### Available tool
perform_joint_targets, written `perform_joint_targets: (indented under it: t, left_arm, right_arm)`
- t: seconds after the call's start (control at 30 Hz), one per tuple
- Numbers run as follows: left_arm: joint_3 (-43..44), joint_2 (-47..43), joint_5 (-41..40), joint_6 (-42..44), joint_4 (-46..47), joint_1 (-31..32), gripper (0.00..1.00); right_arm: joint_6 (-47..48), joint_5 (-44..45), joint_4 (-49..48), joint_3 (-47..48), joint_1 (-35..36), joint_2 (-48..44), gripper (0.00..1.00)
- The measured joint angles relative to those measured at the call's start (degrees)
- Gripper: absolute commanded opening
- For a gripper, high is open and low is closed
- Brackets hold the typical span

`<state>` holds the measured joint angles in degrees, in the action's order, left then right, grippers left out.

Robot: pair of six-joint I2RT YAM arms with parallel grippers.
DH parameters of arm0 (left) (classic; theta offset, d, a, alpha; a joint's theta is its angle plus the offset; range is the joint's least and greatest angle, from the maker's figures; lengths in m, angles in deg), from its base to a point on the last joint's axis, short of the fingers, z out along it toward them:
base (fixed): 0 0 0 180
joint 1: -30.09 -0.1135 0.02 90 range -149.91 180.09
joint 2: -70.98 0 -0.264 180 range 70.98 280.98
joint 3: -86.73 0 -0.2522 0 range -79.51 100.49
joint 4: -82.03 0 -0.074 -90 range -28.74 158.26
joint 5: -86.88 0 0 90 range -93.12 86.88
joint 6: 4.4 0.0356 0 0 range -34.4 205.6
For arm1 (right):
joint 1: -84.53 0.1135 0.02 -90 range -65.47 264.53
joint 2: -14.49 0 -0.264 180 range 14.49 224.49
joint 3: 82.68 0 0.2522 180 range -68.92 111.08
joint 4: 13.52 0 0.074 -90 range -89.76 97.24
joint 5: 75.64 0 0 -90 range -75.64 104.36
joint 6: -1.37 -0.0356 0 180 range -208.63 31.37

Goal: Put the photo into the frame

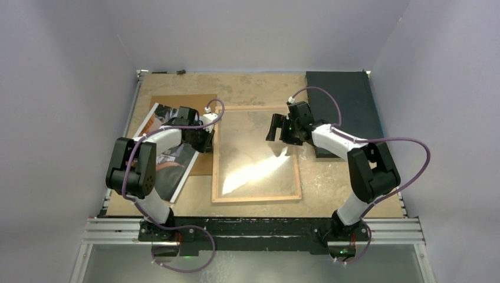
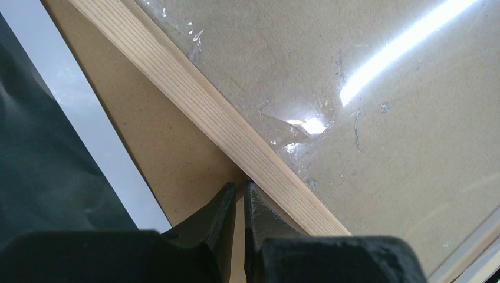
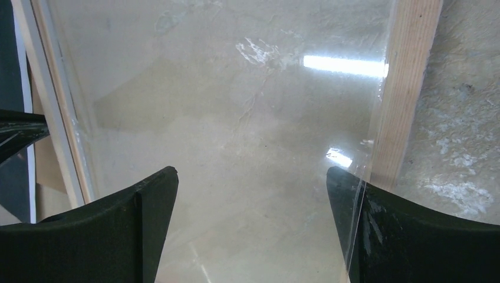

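Two arms reach inward: L jaws near-shut at frame point(image 1: 257, 197) edge, R jaws wide over pane point(image 3: 236, 118).

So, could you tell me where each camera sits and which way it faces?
Top external: above and behind the arm bases, looking down on the table, frame and photo; left arm and right arm show.
Left wrist: close above the frame's left rail, facing down; the left gripper shows, shut.
Right wrist: above the pane, facing down; the right gripper shows, open.
Shared: both wrist views show the pane and left rail.
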<state>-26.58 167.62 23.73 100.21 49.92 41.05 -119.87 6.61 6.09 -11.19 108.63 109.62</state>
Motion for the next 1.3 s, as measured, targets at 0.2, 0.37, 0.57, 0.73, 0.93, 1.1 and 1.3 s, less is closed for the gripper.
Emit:
perform_joint_targets:
  t: [0.2, 0.37, 0.57, 0.73, 0.93, 1.1, 1.3]
  left_arm:
    - [-0.02, -0.07, -0.02, 0.04, -0.02, 0.02, 0.08]
    - [-0.02, -0.07, -0.02, 0.15, -0.02, 0.07, 0.08]
    - [-0.02, -0.07, -0.02, 0.13, -0.02, 0.07, 0.07]
    - [-0.02, -0.11, -0.02, 0.15, -0.09, 0.07, 0.07]
    - [-0.02, -0.11, -0.02, 0.15, -0.15, 0.07, 0.09]
    - [0.00, -0.11, -0.04, 0.17, -0.22, 0.07, 0.10]
    - [0.11, -0.13, -0.04, 0.17, -0.61, 0.07, 0.10]
  right_arm:
    - [1.33, 3.76, 4.66, 3.96, 0.72, 0.28, 0.99]
    - [2.38, 7.50, 7.80, 5.60, 1.07, 0.28, 0.99]
    - [2.99, 10.45, 9.46, 5.81, 2.25, 0.28, 0.99]
    - [3.06, 11.28, 9.90, 6.01, 2.54, 0.28, 0.99]
    - [3.21, 11.28, 10.58, 6.36, 2.54, 0.57, 0.99]
    - [3.41, 11.06, 10.60, 6.36, 2.51, 0.57, 0.99]
    - [3.67, 11.26, 10.60, 6.36, 2.54, 0.57, 0.99]
